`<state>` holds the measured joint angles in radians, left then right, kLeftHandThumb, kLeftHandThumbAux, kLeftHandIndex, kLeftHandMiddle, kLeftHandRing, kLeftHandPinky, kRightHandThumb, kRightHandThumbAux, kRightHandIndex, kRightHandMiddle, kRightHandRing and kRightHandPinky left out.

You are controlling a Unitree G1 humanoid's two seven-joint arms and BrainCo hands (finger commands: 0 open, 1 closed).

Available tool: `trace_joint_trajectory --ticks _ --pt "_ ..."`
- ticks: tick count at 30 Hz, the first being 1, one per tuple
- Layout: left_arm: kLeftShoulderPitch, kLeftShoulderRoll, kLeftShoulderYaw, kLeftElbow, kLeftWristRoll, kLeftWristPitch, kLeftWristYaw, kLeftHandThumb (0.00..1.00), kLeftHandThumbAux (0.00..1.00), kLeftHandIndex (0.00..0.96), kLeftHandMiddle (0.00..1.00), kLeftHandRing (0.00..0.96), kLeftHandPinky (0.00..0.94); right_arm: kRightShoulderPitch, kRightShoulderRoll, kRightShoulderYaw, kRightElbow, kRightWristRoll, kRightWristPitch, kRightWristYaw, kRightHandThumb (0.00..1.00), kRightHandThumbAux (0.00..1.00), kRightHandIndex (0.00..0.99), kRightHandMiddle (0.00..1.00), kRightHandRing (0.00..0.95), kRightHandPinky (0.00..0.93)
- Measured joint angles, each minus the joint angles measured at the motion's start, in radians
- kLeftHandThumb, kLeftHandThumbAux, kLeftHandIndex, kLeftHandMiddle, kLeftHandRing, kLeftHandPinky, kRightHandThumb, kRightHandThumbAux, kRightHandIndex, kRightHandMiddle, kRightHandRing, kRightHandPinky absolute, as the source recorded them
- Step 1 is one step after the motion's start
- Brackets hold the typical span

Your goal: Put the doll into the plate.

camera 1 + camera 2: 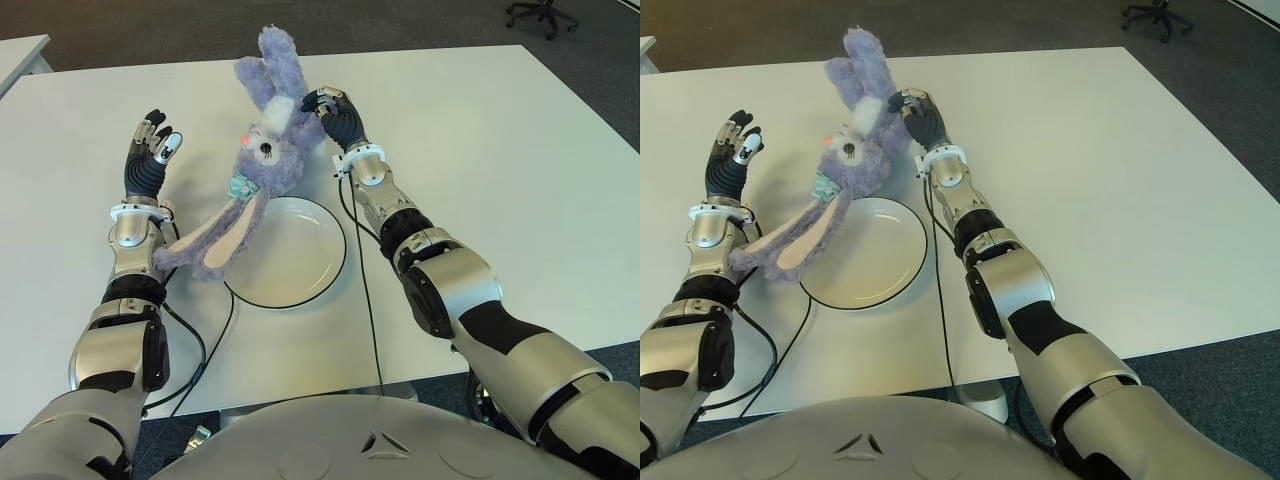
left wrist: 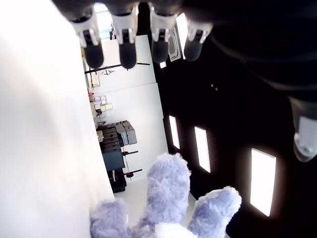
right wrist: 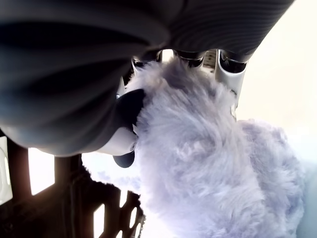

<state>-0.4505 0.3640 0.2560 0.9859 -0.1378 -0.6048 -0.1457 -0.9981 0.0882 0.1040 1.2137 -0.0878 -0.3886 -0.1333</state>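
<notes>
White tabletop [image 1: 480,150] fills most of what I see from the head camera, with dark grey carpet beyond its far edge and a black office chair base [image 1: 541,14] in the far right corner.

My right hand [image 1: 333,112] reaches forward over the table, forearm stretched out from the lower right, palm turned toward the left. Its fingers are curled tight around the fluffy lilac plush rabbit doll [image 1: 262,150]; in the right wrist view the fingertips [image 3: 229,69] sink into the fur [image 3: 208,163] and the thumb presses in from the other side. The grip sits on the doll's upper part, near its raised limbs.

From that hold the doll hangs tilted above the table, its white-muzzled face with a pink nose turned toward me, a teal bow at the base of its ears. One long floppy ear [image 1: 210,245] trails down to the left and crosses the near-left rim of the round white plate with a dark rim [image 1: 300,270]. The plate lies on the table just below and in front of the doll.

My left hand [image 1: 150,155] stands upright to the left of the doll, fingers extended and spread, holding nothing.
</notes>
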Motion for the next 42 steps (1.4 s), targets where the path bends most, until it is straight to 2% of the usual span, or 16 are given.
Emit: trace_joint_trajectory --ticks 35,42 --pt "0.000 0.000 0.000 0.000 0.000 0.000 0.000 0.000 0.446 0.000 0.076 0.091 0.098 0.000 0.000 -0.014 0.001 0.015 -0.039 0.005 1.000 0.666 0.407 0.418 0.508 0.556" --pt "0.000 0.000 0.000 0.000 0.000 0.000 0.000 0.000 0.449 0.000 0.074 0.091 0.090 0.000 0.000 -0.020 0.001 0.015 -0.041 0.001 1.000 0.669 0.383 0.418 0.495 0.554"
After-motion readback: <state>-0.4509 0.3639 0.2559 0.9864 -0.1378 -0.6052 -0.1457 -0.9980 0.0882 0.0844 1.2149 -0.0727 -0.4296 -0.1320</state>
